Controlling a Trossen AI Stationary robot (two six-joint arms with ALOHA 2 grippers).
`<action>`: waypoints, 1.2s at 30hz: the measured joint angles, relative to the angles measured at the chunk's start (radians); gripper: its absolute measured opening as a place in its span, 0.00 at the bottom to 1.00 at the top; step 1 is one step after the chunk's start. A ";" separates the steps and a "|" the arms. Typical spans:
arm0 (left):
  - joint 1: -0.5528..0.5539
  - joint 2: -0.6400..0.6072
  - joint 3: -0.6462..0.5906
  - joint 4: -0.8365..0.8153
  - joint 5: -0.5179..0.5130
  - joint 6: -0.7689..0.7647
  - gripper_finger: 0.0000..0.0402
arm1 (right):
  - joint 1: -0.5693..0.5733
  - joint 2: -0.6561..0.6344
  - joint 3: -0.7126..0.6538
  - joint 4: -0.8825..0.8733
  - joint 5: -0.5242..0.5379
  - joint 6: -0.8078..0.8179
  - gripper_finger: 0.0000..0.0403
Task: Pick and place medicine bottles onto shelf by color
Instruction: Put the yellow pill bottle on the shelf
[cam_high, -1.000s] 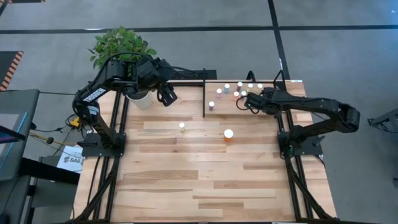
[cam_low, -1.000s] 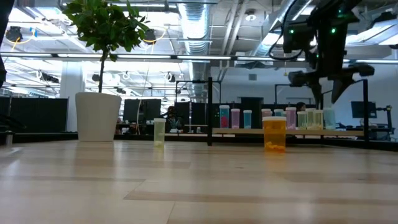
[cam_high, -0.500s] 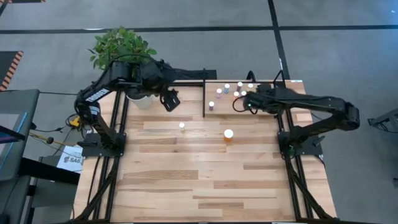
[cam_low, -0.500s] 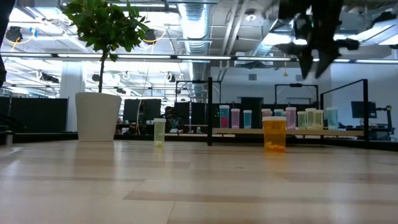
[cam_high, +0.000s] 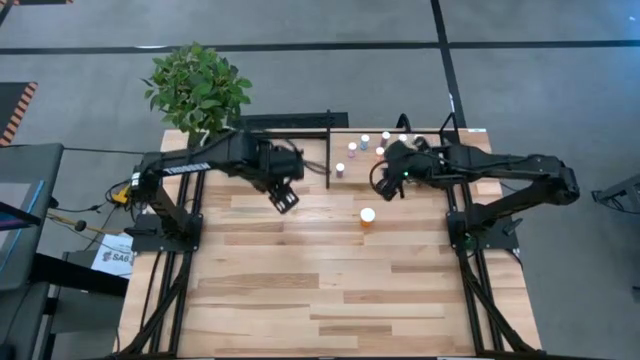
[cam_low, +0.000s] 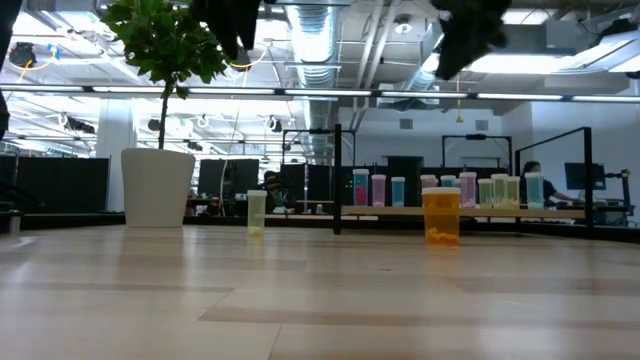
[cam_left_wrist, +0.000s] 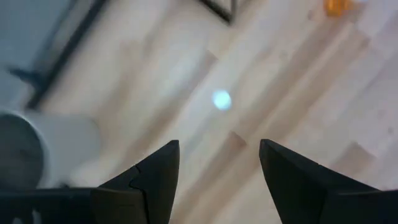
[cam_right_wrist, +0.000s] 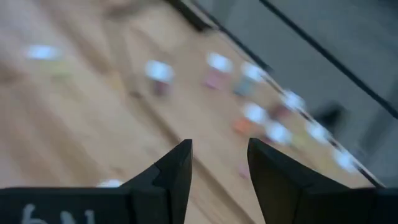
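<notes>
Bottles (cam_high: 385, 143) mostly stood on the shelf (cam_high: 470, 150), we judged, two left on the worktop (cam_high: 300, 290); both claws, left (cam_high: 284, 199) and right (cam_high: 381, 184), hung spread, empty.

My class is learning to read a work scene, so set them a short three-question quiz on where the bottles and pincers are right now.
1. True or false: the large orange bottle stands on the shelf.
2. Which pincer is above the small pale bottle on the tabletop? A, the left pincer; B, the right one; C, neither.
3. Fill in: both pincers are open and hold ____.

Key
1. False: it stands on the tabletop, in front of the shelf.
2. A.
3. Nothing: the right pincer is empty too, by the shelf's front edge.
</notes>
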 joint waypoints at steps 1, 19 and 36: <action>-0.014 0.000 -0.019 0.000 0.020 -0.034 0.52 | 0.004 0.000 -0.001 0.043 -0.035 -0.045 0.43; -0.395 0.000 -0.032 0.053 -0.118 -0.610 0.52 | -0.007 0.002 -0.252 0.777 -0.691 -0.426 0.43; -0.145 0.145 -0.040 0.077 -0.040 -0.197 0.52 | -0.012 -0.002 -0.249 0.688 -0.690 -0.285 0.43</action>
